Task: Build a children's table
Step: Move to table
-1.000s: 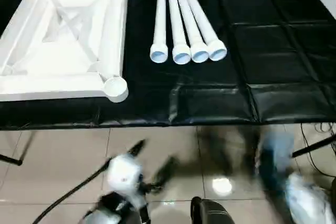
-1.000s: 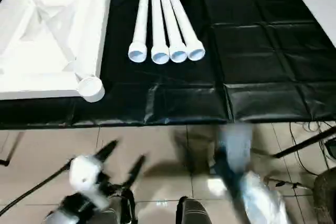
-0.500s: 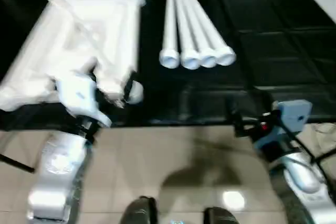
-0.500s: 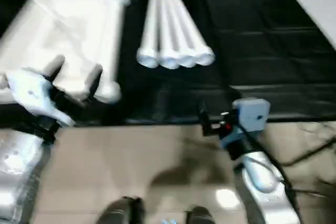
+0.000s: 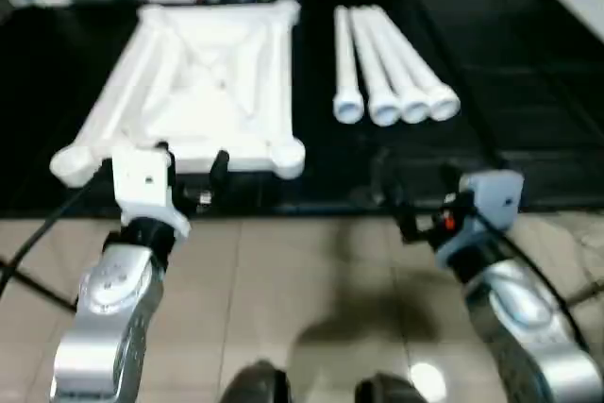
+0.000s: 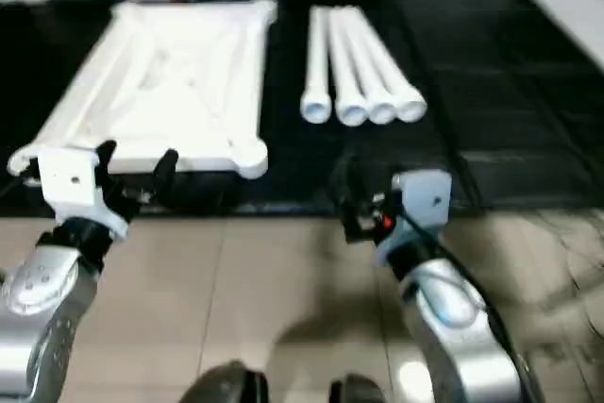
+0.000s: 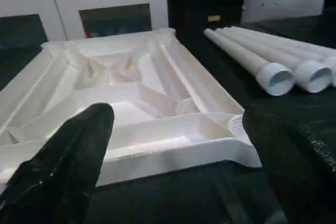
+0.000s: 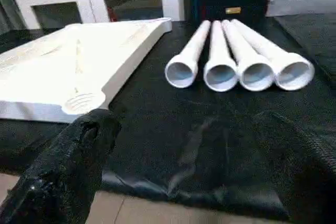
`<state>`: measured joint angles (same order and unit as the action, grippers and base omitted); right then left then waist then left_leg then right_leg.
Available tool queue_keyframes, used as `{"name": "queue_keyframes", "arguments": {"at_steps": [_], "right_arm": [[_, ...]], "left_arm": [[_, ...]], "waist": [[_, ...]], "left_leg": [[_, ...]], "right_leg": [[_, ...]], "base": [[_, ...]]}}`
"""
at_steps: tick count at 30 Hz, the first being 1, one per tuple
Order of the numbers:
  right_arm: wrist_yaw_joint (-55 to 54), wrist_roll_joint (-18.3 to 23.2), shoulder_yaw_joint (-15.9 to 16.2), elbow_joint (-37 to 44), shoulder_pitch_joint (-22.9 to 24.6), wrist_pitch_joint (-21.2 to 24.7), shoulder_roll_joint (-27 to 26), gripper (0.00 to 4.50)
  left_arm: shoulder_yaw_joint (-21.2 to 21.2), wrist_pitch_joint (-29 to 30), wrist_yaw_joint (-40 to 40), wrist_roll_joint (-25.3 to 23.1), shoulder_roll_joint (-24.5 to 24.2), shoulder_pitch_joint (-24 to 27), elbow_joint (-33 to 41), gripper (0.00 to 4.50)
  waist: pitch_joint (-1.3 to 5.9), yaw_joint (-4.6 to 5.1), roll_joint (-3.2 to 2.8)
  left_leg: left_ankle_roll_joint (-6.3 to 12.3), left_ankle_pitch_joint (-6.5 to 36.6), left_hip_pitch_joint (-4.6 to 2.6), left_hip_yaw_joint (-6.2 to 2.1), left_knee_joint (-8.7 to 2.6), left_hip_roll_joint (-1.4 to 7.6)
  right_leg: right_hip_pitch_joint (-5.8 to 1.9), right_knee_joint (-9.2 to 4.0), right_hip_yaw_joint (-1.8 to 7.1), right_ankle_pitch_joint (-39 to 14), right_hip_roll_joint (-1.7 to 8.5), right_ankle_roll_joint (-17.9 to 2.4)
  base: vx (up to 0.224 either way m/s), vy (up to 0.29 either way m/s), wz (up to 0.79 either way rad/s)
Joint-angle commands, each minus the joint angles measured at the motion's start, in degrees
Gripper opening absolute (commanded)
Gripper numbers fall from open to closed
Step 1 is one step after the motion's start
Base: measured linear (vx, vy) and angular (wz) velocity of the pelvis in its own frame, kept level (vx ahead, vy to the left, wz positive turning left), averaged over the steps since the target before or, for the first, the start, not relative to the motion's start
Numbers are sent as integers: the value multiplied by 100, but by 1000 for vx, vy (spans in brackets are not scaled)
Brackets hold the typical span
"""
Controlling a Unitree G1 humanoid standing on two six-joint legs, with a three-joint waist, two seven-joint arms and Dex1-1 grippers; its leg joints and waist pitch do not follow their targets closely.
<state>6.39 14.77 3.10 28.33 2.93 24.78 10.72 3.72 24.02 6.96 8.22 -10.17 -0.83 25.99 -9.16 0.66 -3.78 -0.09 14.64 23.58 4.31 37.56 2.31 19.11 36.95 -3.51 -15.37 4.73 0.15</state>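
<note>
White moulded plastic makes up the table top [image 5: 203,87], which is laid upside down in the upper left of the left eye view on a black, creased sheet-covered work surface [image 5: 528,73]; its underside is crossed by raised diagonal ribs, and a round socket [image 5: 288,155] is seen at its near right corner. Just beside it, at the upper centre, four long round tapered white legs [image 5: 392,63] are laid side by side, touching one another, their hollow flared ends turned toward the near edge of the sheet. Beneath that edge a glossy beige tiled floor [image 5: 311,280] is seen. The left gripper [image 5: 189,162] is held at the lower left, in front of the top's near rim, its two black fingers spread wide with nothing between them. The right gripper [image 5: 411,197] is held at the lower right, near the sheet's edge and below the legs, likewise spread wide and empty. A white cabinet [image 7: 105,3] is seen behind the surface in the left wrist view.
</note>
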Motion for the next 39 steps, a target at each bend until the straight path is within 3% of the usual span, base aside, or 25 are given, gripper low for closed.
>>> {"name": "queue_keyframes", "arguments": {"at_steps": [1, 3, 5, 6, 7, 8, 10, 11, 12, 13, 15, 17, 18, 20, 21, 22, 23, 24, 27, 29, 30, 32, 36, 38, 39], "right_arm": [[-127, -207, 55, -160, -118, 115, -39, 450], [-171, -289, 82, -263, -198, 154, -80, 450], [-111, -301, 76, -355, -367, 184, -12, 450], [-91, -300, 78, -360, -397, 188, 28, 450], [-61, -300, 83, -366, -440, 193, 88, 450], [-17, -291, 66, -373, -471, 221, 137, 450], [13, -273, 32, -378, -490, 254, 164, 450], [63, -279, -10, -402, -516, 291, 203, 450], [103, -328, -21, -431, -552, 298, 251, 450], [110, -334, -23, -435, -557, 299, 258, 450], [182, -352, -20, -481, -618, 275, 316, 450], [196, -337, -17, -494, -648, 276, 338, 450], [217, -309, -9, -502, -666, 275, 347, 450], [236, -302, 2, -509, -685, 275, 356, 450], [311, -301, 41, -553, -736, 250, 369, 450], [352, -326, 70, -565, -759, 230, 388, 450], [369, -353, 89, -566, -775, 229, 402, 450], [462, -323, 100, -559, -787, 219, 414, 450], [395, -367, 52, -581, -801, 201, 367, 450], [395, -309, 13, -597, -816, 206, 335, 450], [393, -303, 3, -587, -811, 200, 330, 450], [395, -317, -8, -578, -807, 169, 327, 450], [352, -391, -11, -585, -775, 123, 324, 450], [337, -424, -7, -574, -740, 108, 309, 450], [334, -437, -3, -572, -731, 104, 306, 450]], "left_arm": [[-247, 207, -52, 70, 104, 338, 229, 448], [-363, 207, -40, 29, 153, 469, 290, 448], [-378, 252, -23, 52, 243, 531, 246, 448], [-349, 290, -13, 46, 281, 539, 227, 448], [-304, 347, 4, 32, 336, 552, 199, 448], [-326, 375, -40, 14, 324, 552, 187, 448], [-364, 387, -80, 14, 308, 551, 185, 448], [-412, 354, -138, 23, 323, 559, 198, 448], [-414, 342, -203, -7, 390, 548, 213, 448], [-415, 340, -213, -14, 399, 545, 215, 448], [-461, 266, -298, -118, 437, 507, 259, 448], [-460, 257, -321, -143, 466, 473, 311, 448], [-459, 245, -318, -146, 468, 460, 328, 448], [-460, 240, -319, -147, 467, 456, 335, 448], [-474, 206, -328, -175, 469, 463, 328, 448], [-480, 198, -344, -194, 473, 467, 318, 448], [-488, 186, -354, -214, 467, 464, 311, 448], [-512, 162, -326, -211, 459, 418, 296, 448], [-583, 140, -261, -234, 426, 323, 259, 448], [-627, 164, -229, -256, 397, 292, 234, 448], [-672, 149, -186, -285, 356, 287, 215, 448], [-753, 121, -68, -315, 272, 246, 145, 448], [-850, 93, 110, -340, 150, 65, -71, 448], [-881, 79, 164, -332, 119, -6, -143, 448], [-885, 79, 172, -330, 115, -26, -160, 448]], "waist": [[393, 21, 153], [231, 70, 254], [127, 320, 212], [44, 537, -48], [-26, 443, -238], [110, 157, -40], [354, 173, 218], [294, 207, 514], [262, 269, 614], [311, 67, 441], [470, 80, 261], [776, 556, 141], [764, 351, 98], [732, 376, 187], [598, 348, 464], [580, 297, 579], [517, 136, 955], [648, -46, 926], [556, -76, 659], [479, -46, 537], [475, 101, 330], [699, 311, 205], [628, 192, 293], [618, 155, 427], [690, -98, 705]], "left_leg": [[-918, 3030, -72, -557, -783, 784], [-367, 2304, -262, -347, -278, 715], [-360, 2044, -487, -341, 366, 665], [-952, 4536, -229, -480, -579, 751], [-1343, 6142, 224, -441, -1472, 661], [-1385, 5919, 62, -213, -1481, 475], [-948, 4410, -99, -238, -1086, 627], [-320, 1761, -474, -281, 694, 614], [144, 204, 444, -227, 881, 427], [86, -38, 488, -246, 660, 476], [464, -625, -282, -169, -325, 782], [2025, -1506, -1350, -1112, -574, 1490], [2201, -2533, -1346, -895, -331, 1375], [2283, -2709, -1098, -772, -488, 1378], [2383, -1242, -779, -343, -757, 1265], [2218, -482, -674, -155, -794, 1072], [1560, 1080, -329, 218, -409, 384], [1185, 738, -145, 91, 348, 219], [432, -34, 123, -91, 402, 479], [457, -154, -68, -44, -36, 740], [262, 277, -440, -190, -588, 1041], [827, 823, -1222, -785, -793, 1488], [1912, -214, -990, -241, -782, 1142], [1733, 374, -785, -18, -710, 784], [1158, 860, -272, 173, 212, 247]], "right_leg": [[-175, -441, 335, -1545, 715, -528], [80, -1055, 478, -4757, 1058, -466], [37, -1400, -1, -5866, 1074, -378], [-213, -812, -638, -4593, 288, -18], [-657, 405, -584, -2995, -154, -123], [-717, 510, -624, -1087, -480, -101], [-809, 79, -62, -2525, 52, -234], [-313, -1347, 608, -5309, 1393, -901], [-1123, -1298, 808, -5099, 1279, -1204], [-1286, -1124, 756, -4119, 1080, -1288], [-872, -753, -15, -1699, 15, -1164], [205, 489, -127, -1053, -305, -111], [550, 581, -25, -680, -170, 414], [575, 710, 20, -362, -91, 701], [573, 511, 195, 349, -4, 479], [456, 176, 271, 589, 36, 268], [37, -699, 838, -635, 281, 359], [-434, -900, 1121, -2766, 911, 531], [-499, -1019, 472, -2999, 1193, 89], [-469, -1143, 182, -3118, 856, -958], [-328, -766, -80, -2166, 135, -967], [397, 262, -61, -939, -182, -433], [740, 363, 32, 396, -44, 202], [436, -210, 248, 596, 161, -112], [-412, -882, 1145, -1492, 968, -693]], "base": [[-78, 42, -9], [-94, -20, -5], [-102, -9, -4], [25, 56, -16], [25, 56, -16], [77, 68, -3], [0, 0, 0], [96, -61, 0], [204, -16, -15], [204, -16, -15], [142, 38, 9], [138, 42, 18], [148, 15, -5], [135, 9, 0], [114, -51, -1], [114, -51, -1], [92, -90, 2], [102, -105, 2], [113, -75, 13], [111, -7, 40], [129, 85, 31], [151, 91, 21], [149, 49, 5], [127, -32, 0], [116, -67, -3]]}}
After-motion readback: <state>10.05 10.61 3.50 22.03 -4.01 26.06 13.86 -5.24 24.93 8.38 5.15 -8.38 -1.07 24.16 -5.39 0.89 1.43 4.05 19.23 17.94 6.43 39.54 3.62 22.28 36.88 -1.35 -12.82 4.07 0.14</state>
